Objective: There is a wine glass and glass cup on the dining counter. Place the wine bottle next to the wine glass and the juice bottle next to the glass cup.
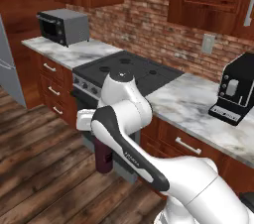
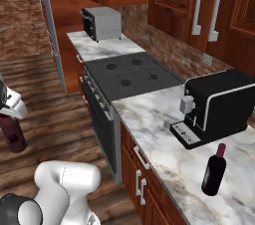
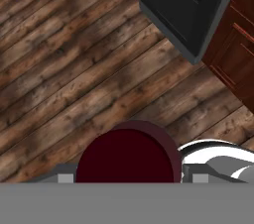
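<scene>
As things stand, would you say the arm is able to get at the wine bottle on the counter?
Probably not yet. The claw is shut on the juice bottle, held low over the floor, while the wine bottle stands on the counter beside the coffee machine.

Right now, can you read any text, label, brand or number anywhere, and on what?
None can be read.
Arm link: a short pale marking, too small and blurred to read.
Juice bottle, held by the gripper: a small pale patch, no letters legible.
Wine bottle on the counter: no label facing the camera.
Coffee machine and microwave: no legible signs.
</scene>
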